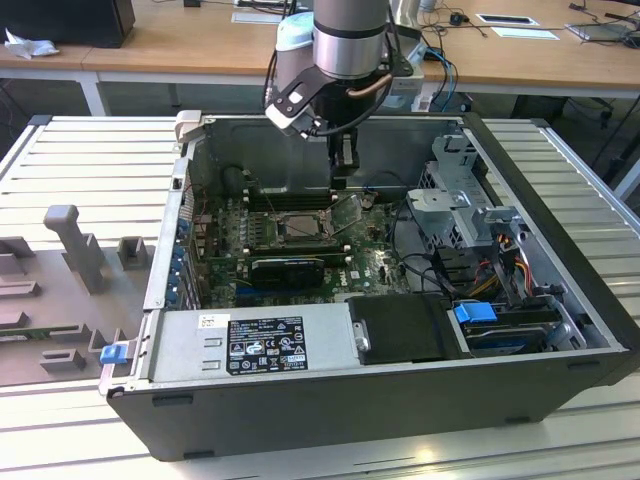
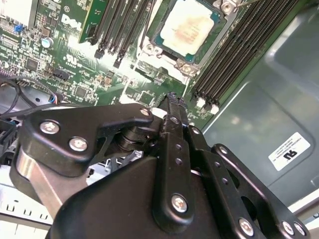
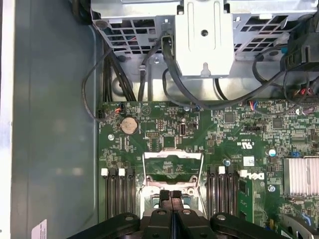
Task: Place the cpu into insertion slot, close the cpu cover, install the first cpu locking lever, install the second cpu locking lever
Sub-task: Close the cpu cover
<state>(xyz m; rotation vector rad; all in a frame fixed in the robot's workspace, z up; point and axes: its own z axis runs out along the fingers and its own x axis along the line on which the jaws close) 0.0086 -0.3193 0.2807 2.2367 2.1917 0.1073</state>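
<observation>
Exterior view: cables [image 1: 397, 238] near cpu cover [image 1: 347, 213]

arm [image 1: 350, 40] | hangs straight down from above | gripper [image 3: 172, 195] | pointing downward, closed tight (seemingly on nothing)

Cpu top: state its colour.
The cpu is pale silver with a tan smear, clearest in the second wrist view.
</observation>
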